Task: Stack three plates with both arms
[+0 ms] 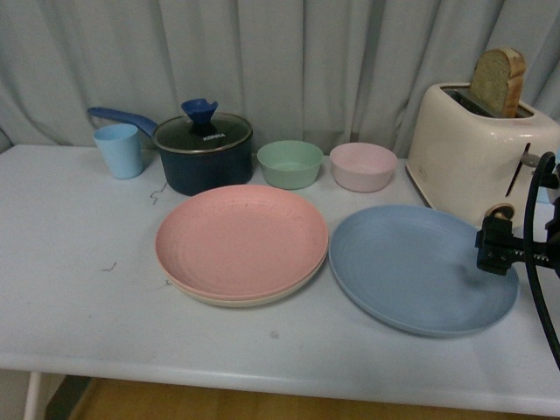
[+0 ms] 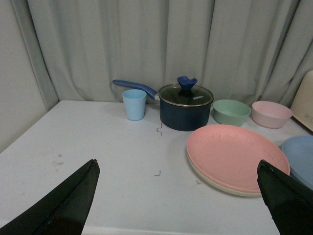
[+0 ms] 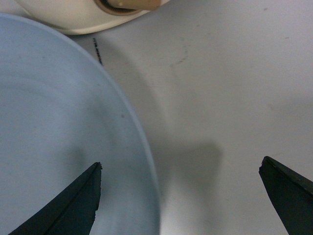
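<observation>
With pink plate (image 1: 241,236) laid on cream plate (image 1: 234,300), blue plate (image 1: 416,267) must be gripped at 3 o'clock; both arms' jaws are spread apart.

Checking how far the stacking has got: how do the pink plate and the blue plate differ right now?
The pink plate sits on the beige plate; the blue plate lies alone on the table. The open right tool straddles the blue plate's rim; the pink plate has no tool over it. Both are round, shallow, empty and look equal in size.
</observation>
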{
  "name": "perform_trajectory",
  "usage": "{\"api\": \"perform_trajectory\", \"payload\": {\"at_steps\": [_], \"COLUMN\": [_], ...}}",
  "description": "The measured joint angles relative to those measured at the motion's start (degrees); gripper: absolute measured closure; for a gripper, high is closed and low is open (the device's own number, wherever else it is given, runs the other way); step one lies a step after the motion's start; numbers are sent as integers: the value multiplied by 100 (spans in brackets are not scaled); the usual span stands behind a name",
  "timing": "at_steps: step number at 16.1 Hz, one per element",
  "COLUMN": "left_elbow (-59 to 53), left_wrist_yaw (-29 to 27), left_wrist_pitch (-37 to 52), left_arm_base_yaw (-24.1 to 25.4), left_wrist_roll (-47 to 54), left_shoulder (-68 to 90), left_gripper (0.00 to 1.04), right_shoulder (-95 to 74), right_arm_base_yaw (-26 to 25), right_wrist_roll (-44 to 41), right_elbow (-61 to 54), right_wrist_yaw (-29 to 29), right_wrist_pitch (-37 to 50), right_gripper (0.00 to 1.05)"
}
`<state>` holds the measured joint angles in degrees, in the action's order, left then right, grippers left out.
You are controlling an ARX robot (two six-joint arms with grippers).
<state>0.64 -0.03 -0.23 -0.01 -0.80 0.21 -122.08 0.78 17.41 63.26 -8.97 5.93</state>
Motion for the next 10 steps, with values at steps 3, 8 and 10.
{"api": "perform_trajectory", "payload": {"at_steps": [3, 8, 10], "left_elbow": [0, 0, 0], "left_wrist_yaw": [0, 0, 0], "left_wrist_pitch": [2, 2, 2], "left_arm_base_yaw": [0, 0, 0], "left_wrist_roll": [0, 0, 0], "left_shoulder": [0, 0, 0], "left_gripper": [7, 7, 7], "right_shoulder": [-264, -527, -527], "right_arm_base_yaw": [157, 249, 192], "right_wrist_roll": [262, 361, 365], "right_elbow": [216, 415, 413], "right_wrist_yaw": [409, 385, 387], "right_wrist_pitch": [46, -11, -17], "right_gripper": [6, 34, 56]}}
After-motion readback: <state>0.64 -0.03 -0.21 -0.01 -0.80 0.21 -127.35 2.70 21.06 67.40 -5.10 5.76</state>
